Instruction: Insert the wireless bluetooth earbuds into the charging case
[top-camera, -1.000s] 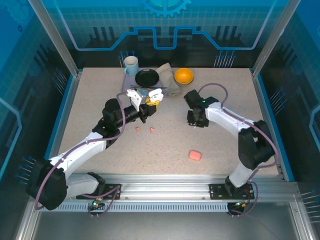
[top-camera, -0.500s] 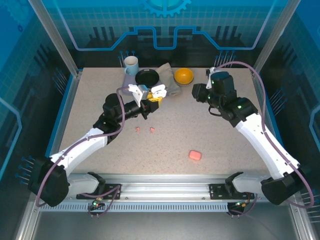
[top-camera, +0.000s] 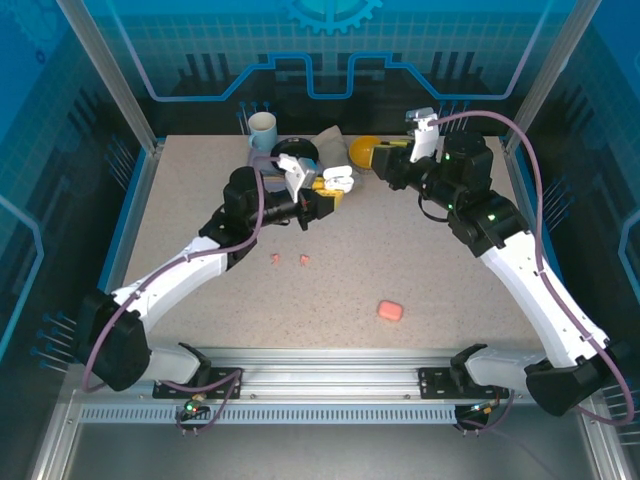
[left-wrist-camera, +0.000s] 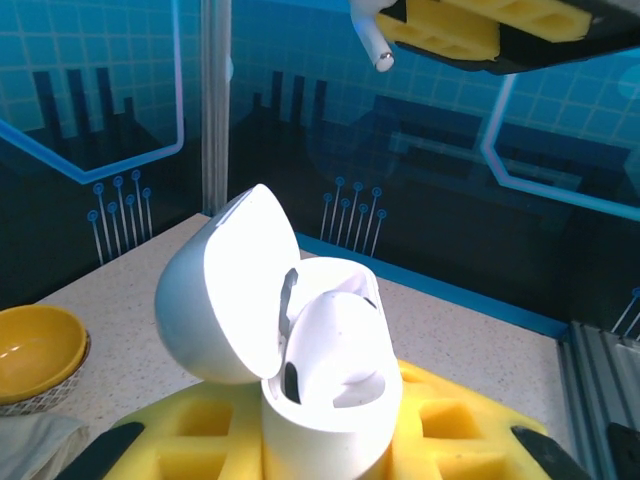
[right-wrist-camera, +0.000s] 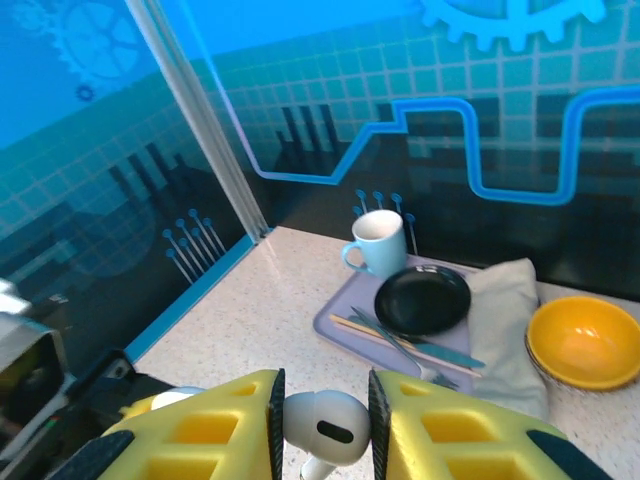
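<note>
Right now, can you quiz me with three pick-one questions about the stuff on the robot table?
1. Where is the pink case?
A. held in the air
B. lying on the table
C. stuck on the back wall

2. What colour is the earbud pinched in the right gripper?
A. pink
B. black
C. white

3. The white case has a lid that is:
A. open
B. shut
C. gone

Answers: 1 B, it rests on the table, apart from both arms. 2 C, it looks white in the wrist view. 3 A, the lid tilts back.
</note>
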